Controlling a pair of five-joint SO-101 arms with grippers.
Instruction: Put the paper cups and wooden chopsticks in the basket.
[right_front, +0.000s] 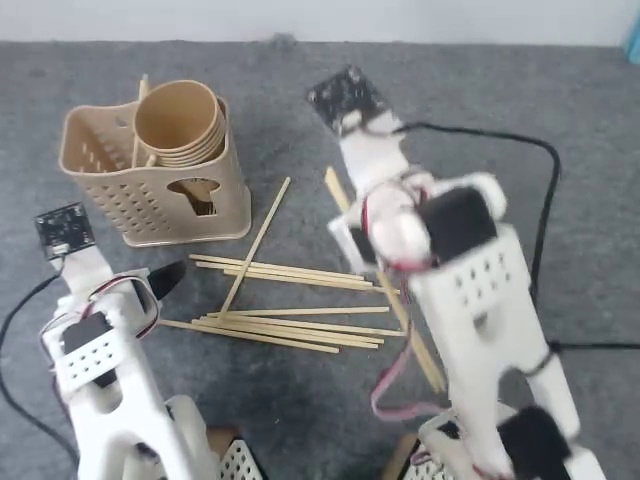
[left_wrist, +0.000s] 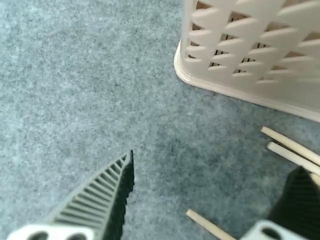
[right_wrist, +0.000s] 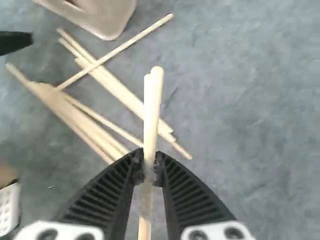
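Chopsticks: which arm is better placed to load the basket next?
Right. The right gripper is shut on chopsticks; the left gripper is open, holding nothing, by the basket.

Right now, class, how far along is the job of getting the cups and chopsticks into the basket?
Done: the paper cups sit stacked in the basket. In hand: the right hand is shut on what look like two chopsticks. Left: the loose chopsticks lying on the carpet; the left hand is open and holds nothing.
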